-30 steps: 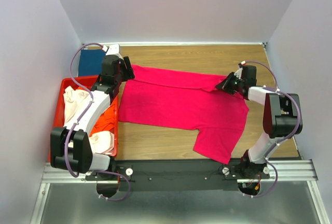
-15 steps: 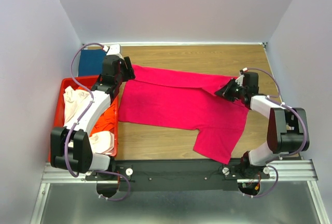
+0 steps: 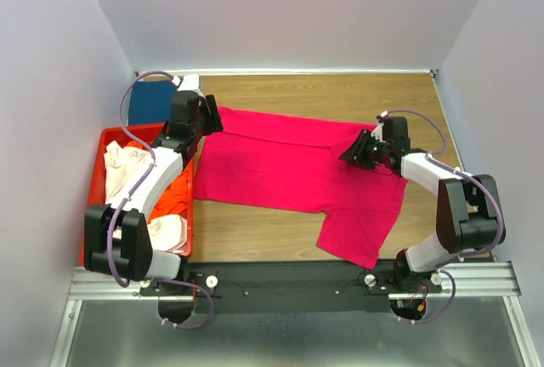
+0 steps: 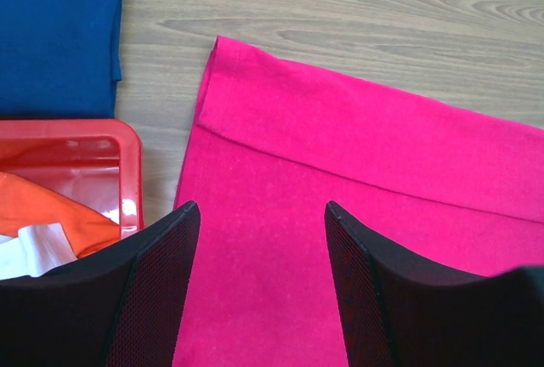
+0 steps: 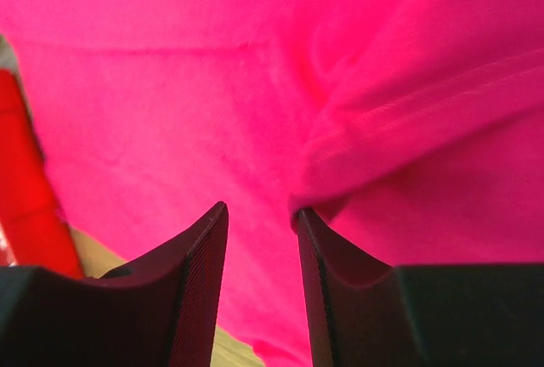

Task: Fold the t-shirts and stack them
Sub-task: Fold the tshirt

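Right gripper point(image 3: 351, 153) shifted left over pink t-shirt point(image 3: 280, 172), jaws now partly apart; left gripper point(image 3: 209, 119) wide, empty.

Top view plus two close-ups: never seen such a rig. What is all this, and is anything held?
Two robot arms are bolted at the near edge of a wooden table. The top view looks down from above; each close-up is a wrist camera. A pink shirt lies spread out, a blue shirt at far left; a red crate holds orange cloth and cream cloth. The left claw and right claw both stand open over the pink shirt, holding nothing.
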Tool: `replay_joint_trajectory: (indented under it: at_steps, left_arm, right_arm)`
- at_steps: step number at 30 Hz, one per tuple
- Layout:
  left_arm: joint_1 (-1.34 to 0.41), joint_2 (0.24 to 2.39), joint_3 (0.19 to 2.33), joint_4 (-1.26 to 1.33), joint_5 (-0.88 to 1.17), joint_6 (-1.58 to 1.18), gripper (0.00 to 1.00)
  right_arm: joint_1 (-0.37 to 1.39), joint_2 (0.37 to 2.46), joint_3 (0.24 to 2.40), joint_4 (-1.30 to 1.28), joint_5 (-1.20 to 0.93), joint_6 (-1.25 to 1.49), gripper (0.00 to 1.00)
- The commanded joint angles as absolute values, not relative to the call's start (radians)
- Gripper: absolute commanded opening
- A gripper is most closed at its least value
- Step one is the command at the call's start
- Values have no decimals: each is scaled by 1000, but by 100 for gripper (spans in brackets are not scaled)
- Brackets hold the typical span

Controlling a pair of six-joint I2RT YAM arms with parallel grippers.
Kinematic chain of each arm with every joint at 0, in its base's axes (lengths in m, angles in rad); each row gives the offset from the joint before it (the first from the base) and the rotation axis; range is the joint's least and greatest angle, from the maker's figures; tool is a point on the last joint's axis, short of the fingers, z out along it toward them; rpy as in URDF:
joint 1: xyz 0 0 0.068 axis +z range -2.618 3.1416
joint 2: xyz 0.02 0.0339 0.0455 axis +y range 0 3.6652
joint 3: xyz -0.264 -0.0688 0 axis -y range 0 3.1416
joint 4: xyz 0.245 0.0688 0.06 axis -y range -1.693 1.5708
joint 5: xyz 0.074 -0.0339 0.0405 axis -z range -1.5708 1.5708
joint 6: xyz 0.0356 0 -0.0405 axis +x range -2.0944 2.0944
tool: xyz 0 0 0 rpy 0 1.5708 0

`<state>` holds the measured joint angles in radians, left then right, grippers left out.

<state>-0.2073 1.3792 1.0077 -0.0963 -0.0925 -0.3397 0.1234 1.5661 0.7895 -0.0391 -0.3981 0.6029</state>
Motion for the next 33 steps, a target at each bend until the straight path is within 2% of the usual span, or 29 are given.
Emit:
replay_joint_trajectory:
  at_steps: [1,10,20,26,33]
  left_arm:
    - [-213,1385,1040,-101,-75,-328,68]
    - [-218,1379,1040,-104,-72,-325,68]
    - [-225,1382,1042,-103,-69,-322,68]
    - [-227,1385,1042,-107,-69,-322,68]
    - [-227,1397,1045,-109,-69,-321,68]
  right_arm:
    - [57,1470,841,-120,-267,505,45]
    - [-66,1459,821,-25,-172,479,38]
    - [-184,1578,768,115,-210,473,35]
    - [-189,1666,795,159,-270,434,44]
    - [-189,1724,841,199,-391,402,46]
